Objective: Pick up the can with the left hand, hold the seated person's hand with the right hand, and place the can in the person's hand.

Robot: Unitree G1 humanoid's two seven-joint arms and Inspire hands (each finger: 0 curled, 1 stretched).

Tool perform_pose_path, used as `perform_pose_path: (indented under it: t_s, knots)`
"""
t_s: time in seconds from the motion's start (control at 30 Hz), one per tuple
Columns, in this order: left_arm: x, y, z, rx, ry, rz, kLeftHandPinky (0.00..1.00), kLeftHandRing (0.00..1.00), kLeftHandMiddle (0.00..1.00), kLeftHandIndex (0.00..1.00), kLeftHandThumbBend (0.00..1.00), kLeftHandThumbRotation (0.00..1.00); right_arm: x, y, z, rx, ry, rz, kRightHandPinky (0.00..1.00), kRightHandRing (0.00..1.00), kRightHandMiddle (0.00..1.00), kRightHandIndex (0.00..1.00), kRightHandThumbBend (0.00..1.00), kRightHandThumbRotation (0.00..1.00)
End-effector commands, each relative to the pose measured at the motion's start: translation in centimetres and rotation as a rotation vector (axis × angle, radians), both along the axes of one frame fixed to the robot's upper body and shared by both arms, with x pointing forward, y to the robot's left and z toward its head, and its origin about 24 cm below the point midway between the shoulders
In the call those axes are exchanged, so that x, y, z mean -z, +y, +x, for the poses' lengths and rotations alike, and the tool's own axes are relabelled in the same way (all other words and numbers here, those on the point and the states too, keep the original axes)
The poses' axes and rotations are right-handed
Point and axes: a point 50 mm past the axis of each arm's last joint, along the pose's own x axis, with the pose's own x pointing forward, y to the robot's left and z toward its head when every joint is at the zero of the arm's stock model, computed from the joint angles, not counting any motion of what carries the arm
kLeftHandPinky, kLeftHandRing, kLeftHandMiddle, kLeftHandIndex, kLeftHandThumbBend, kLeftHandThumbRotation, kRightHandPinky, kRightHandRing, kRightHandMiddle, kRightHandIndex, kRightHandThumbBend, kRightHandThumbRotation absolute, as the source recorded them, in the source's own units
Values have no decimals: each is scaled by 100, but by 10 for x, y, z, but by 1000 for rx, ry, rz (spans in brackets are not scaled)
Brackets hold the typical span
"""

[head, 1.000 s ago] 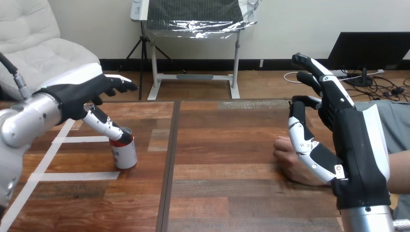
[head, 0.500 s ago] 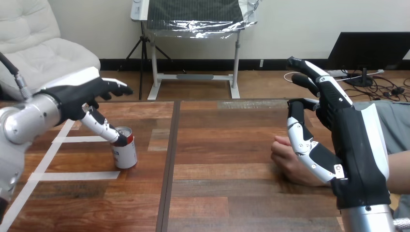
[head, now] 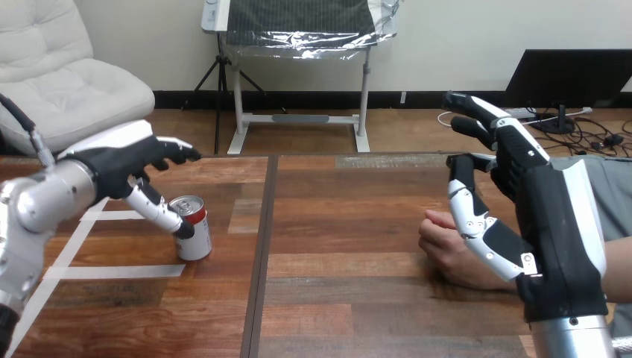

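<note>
Left hand is seen drawn slightly toward lower left since the earlier frame. The thumb seems laid against the can, though contact is unclear. Fingers are left straight and nothing is gripped; a grasp is probably being lined up. The can is stood upright, left of centre. Right hand is held spread at lower right beside the person's hand, unclasped.

Brown wood-plank counter: one dark seam running front to back, left of centre. White tape strips: lying stuck flat across the counter's left part.
</note>
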Motion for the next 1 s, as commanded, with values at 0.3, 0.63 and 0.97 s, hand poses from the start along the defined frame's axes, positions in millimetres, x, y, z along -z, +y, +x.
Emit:
perform_pose_path:
  t_s: [0.3, 0.63, 0.97]
  knots:
    - [-14, -12, 16, 49, -147, 59, 96, 92, 91, 89, 89, 22, -17, 1, 6, -24, -94, -11, 66, 83, 85, 78, 0, 0]
    - [-3, -13, 18, 41, -157, 37, 95, 94, 93, 91, 87, 24, -17, 1, 7, -31, -93, -9, 65, 83, 85, 77, 0, 0]
    - [13, -15, 19, 41, -193, 18, 87, 92, 94, 91, 85, 24, -17, 0, 7, -31, -91, -8, 64, 82, 84, 76, 0, 0]
